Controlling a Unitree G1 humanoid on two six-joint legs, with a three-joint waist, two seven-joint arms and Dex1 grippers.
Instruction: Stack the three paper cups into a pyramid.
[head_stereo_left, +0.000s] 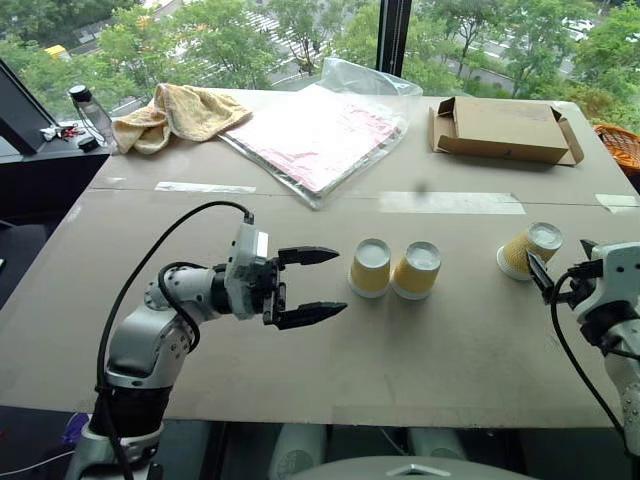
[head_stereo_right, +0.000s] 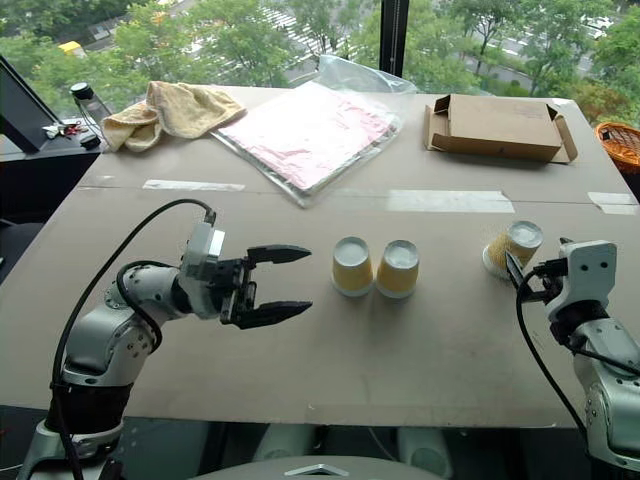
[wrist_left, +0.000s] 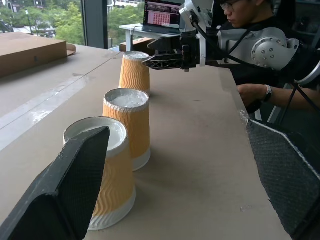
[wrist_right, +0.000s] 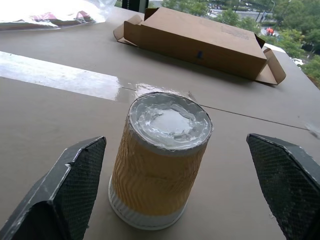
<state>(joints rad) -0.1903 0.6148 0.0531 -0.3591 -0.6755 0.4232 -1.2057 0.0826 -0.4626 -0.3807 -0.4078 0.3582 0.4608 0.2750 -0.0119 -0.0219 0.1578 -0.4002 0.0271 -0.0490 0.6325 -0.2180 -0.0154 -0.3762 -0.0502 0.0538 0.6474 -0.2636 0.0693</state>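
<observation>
- Three paper cups stood upside down on the table (head_stereo_left: 300, 380): first cup (head_stereo_left: 371, 267) and second cup (head_stereo_left: 416, 270) touching side by side mid-table; third cup (head_stereo_left: 530, 250) well apart to their right. None stacked.
- Left gripper (head_stereo_left: 322, 284): fingers spread, empty, left of the pair.
- Right gripper (wrist_right: 175, 200): fingers spread, flanking the third cup, not touching.
- One cardboard box (head_stereo_left: 500, 129), one towel (head_stereo_left: 175, 113).

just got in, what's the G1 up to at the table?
It's building a pyramid from three paper cups, all upside down on the table. Two cups stand side by side as the base. The left tool is open beside them, holding nothing. The right tool is open around the third cup, not gripping yet. Nothing is stacked on top yet.
</observation>
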